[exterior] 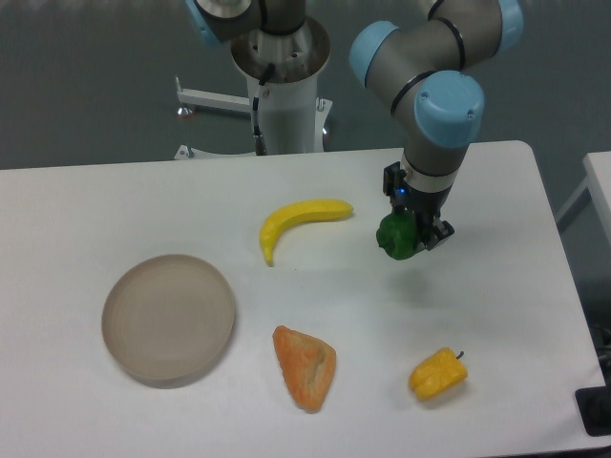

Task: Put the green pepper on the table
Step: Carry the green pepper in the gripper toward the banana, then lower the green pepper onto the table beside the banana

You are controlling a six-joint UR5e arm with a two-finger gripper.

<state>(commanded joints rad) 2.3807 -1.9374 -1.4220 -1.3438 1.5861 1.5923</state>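
The green pepper (397, 237) is a small glossy dark-green lump held between the fingers of my gripper (414, 232), right of centre over the white table (496, 315). The gripper points down and is shut on the pepper. The pepper hangs well above the tabletop. The gripper's fingers hide the right side of the pepper.
A yellow banana (298, 221) lies left of the pepper. A round grey-brown plate (168, 318) sits at the front left. An orange wedge-shaped food piece (305, 366) lies at the front centre. A yellow pepper (438, 374) lies at the front right. The arm's base (286, 91) stands behind the table.
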